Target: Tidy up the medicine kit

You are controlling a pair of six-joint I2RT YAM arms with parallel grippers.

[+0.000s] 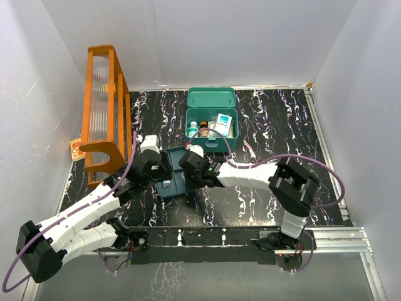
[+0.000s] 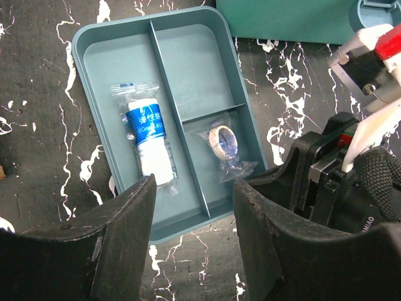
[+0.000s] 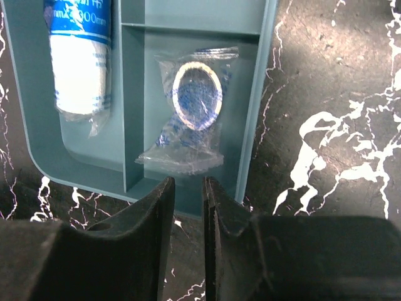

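Note:
The medicine kit [image 1: 212, 128] stands open at the back centre, lid [image 1: 212, 97] tipped back, with small bottles and a box inside. In front of it lies a flat blue-teal divided tray [image 1: 170, 187]. In the left wrist view the tray [image 2: 188, 69] holds a wrapped bandage roll [image 2: 147, 135] and a bagged tape roll [image 2: 222, 141]. My left gripper [image 1: 164, 170] hovers over the tray's near edge, open and empty [image 2: 194, 232]. My right gripper [image 1: 190, 162] hangs over the tape roll's [image 3: 195, 100] compartment, its jaws [image 3: 188, 182] a narrow gap apart and empty.
A tall orange rack [image 1: 103, 116] stands at the back left with a small card [image 1: 76, 149] beside it. White walls close in the dark marbled table [image 1: 282, 125]. The two grippers sit close together; the right one shows at the right of the left wrist view [image 2: 351, 188].

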